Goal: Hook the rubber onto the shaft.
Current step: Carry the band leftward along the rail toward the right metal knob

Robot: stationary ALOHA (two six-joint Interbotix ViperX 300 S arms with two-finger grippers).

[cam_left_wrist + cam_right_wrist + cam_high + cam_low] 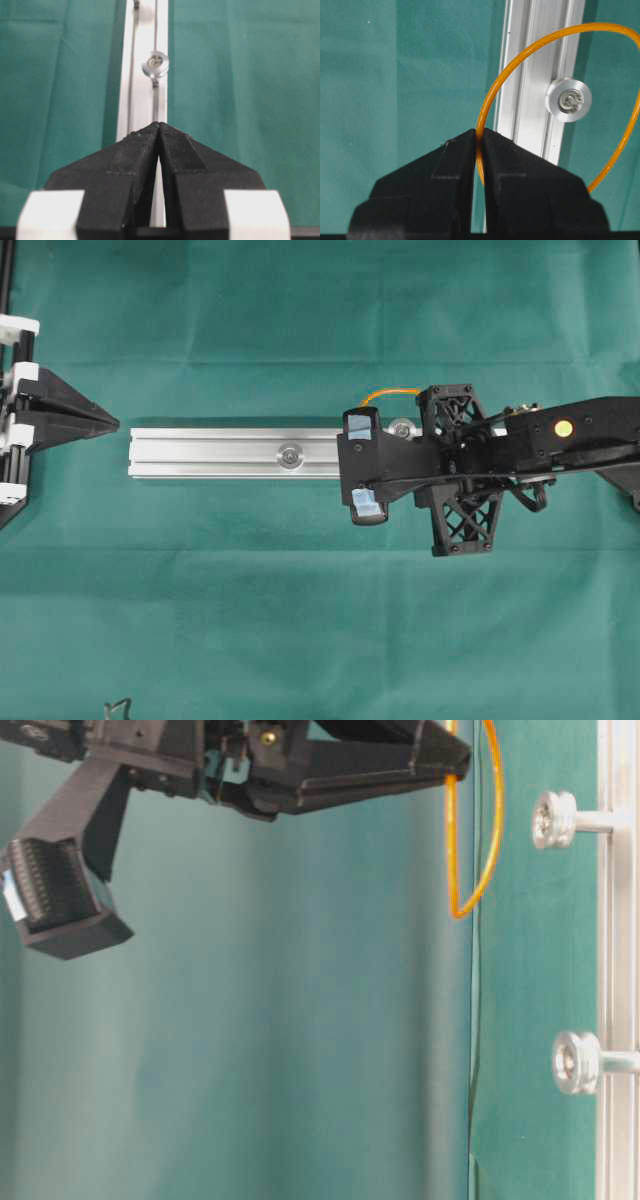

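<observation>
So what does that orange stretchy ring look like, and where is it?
The rubber band is a thin, smooth, glossy orange-yellow loop, like rubber cord. The right gripper pinches one spot of it between its shut black fingers, and the rest hangs free in a round, open shape. It is held above the silver rail. In the right wrist view the loop frames a round silver shaft on the rail, but the table-level view shows the band still apart from the shafts, not hooked on.
</observation>
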